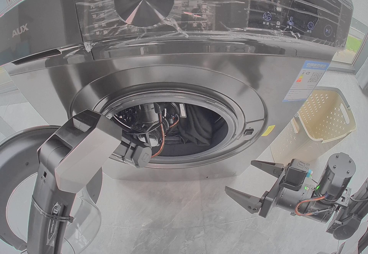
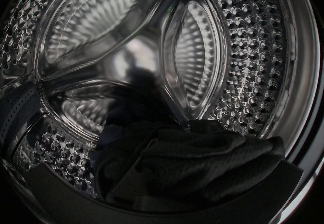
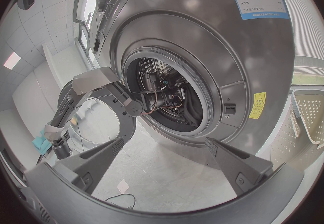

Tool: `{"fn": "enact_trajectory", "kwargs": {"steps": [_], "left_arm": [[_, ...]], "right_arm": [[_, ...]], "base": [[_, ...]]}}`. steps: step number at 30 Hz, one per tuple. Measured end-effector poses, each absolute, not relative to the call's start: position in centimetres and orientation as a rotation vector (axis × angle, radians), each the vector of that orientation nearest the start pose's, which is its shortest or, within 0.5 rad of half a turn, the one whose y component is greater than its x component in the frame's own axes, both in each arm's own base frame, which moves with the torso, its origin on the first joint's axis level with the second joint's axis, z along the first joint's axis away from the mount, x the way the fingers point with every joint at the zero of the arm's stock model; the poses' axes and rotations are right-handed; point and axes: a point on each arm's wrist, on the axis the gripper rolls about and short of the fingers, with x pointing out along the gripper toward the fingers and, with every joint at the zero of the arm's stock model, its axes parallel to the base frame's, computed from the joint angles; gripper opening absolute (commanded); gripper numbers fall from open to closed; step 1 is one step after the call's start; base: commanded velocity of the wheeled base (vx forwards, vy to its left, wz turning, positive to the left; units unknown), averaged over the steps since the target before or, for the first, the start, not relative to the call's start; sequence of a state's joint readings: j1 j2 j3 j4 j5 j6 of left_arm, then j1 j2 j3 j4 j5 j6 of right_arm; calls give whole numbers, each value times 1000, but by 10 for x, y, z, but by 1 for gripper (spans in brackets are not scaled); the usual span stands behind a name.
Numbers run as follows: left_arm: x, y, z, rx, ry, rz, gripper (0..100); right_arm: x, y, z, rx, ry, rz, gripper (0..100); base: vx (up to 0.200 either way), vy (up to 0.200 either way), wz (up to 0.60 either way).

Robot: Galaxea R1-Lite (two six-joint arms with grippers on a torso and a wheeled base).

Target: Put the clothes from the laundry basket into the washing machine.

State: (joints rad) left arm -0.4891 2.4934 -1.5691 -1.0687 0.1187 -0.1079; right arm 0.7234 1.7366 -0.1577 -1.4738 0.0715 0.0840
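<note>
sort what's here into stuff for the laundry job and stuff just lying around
Job: washing machine, dark clothes in its drum, laundry basket, open right gripper.
Lying about: energy label, yellow sticker, floor cable.

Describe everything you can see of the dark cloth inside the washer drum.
The cloth is black, with a fine ribbed weave, soft and crumpled into thick folds. It lies in a heap at the bottom of the steel drum, close to the door opening. It rests against the drum's dimpled wall and its dark front rim. Whether it is one garment or several cannot be told.
</note>
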Motion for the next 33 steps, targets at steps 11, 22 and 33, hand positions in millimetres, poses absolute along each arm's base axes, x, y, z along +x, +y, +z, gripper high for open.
{"fn": "enact_trajectory", "kwargs": {"steps": [11, 22, 33], "left_arm": [[476, -218, 108, -158, -117, -300, 0], [468, -220, 91, -142, -48, -298, 100], [424, -218, 70, -55, 208, -329, 100]], "right_arm": [[169, 151, 108, 43, 142, 787, 100], [169, 151, 108, 43, 142, 787, 100], [169, 150, 109, 44, 139, 787, 100]], "base": [[0, 0, 0], [0, 0, 0], [0, 0, 0]]}}
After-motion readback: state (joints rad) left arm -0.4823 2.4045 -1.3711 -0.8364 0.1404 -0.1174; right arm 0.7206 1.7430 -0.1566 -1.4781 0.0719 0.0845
